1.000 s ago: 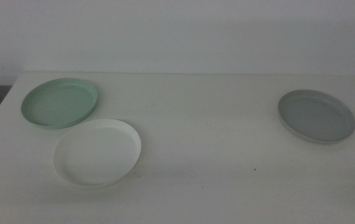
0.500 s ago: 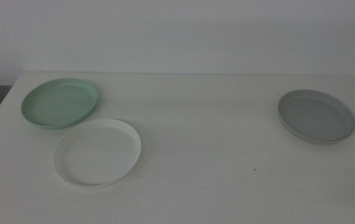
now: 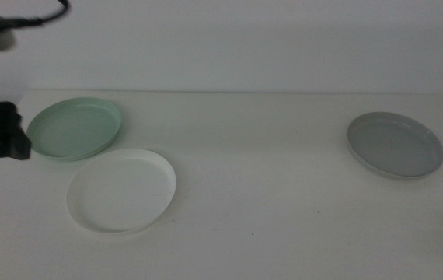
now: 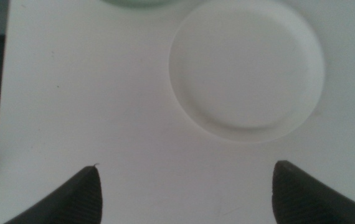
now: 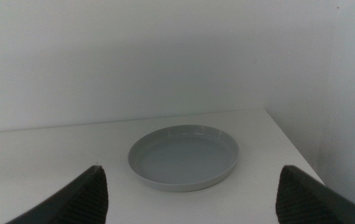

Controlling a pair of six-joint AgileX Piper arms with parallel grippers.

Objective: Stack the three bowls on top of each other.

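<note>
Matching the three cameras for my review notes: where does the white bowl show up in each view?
Middle view: the white bowl lies left of centre, toward the table's near edge, just in front of the mint green bowl.
Left wrist view: the white bowl fills the upper right, ahead of the open left claw.
Right wrist view: not in it; only the grey bowl shows.
Shared landmark: the white table, seen in all three.

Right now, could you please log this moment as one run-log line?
left gripper: open, left of white bowl | right gripper: open, facing grey bowl | mint green bowl: unstacked
</note>
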